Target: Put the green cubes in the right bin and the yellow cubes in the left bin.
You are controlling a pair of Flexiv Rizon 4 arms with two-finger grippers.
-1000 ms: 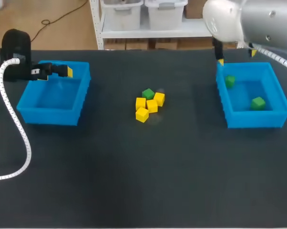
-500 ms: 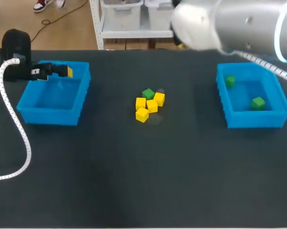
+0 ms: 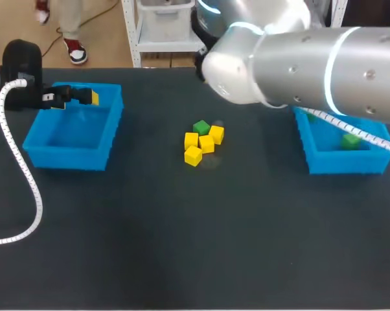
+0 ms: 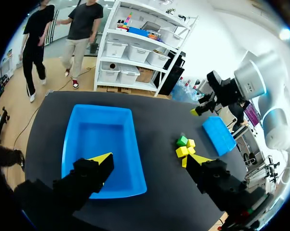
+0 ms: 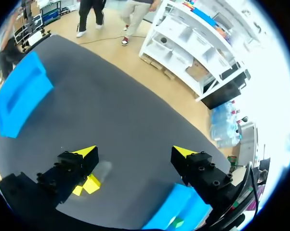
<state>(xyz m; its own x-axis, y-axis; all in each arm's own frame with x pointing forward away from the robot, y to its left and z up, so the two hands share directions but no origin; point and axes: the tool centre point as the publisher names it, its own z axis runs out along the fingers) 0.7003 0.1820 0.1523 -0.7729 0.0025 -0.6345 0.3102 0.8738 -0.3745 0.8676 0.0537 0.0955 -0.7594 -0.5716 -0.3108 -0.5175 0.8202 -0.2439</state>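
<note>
Right gripper [image 5: 135, 154] and left gripper [image 4: 152, 161] gape empty. The green cube [image 3: 201, 127], huddled with 4 yellow cubes [image 3: 206, 143] at the middle of the table [image 3: 149, 246], looks light, rigid and smooth: pinch opposite faces clear of neighbours.

Here's the right arm [image 3: 311, 65]: a fat silver-grey tube with rounded joints, 2 glowing pale blue rings, small dark screw heads dotted over the shell, and a white ribbed cable [image 3: 360, 131] underneath. The left arm [image 3: 21, 61] is a black block trailing a white corrugated hose [image 3: 17, 162]. Left gripper [image 4: 149, 162] and right gripper [image 5: 134, 153] match: 2 blocky black fingers each, with yellow wedge tips.
</note>
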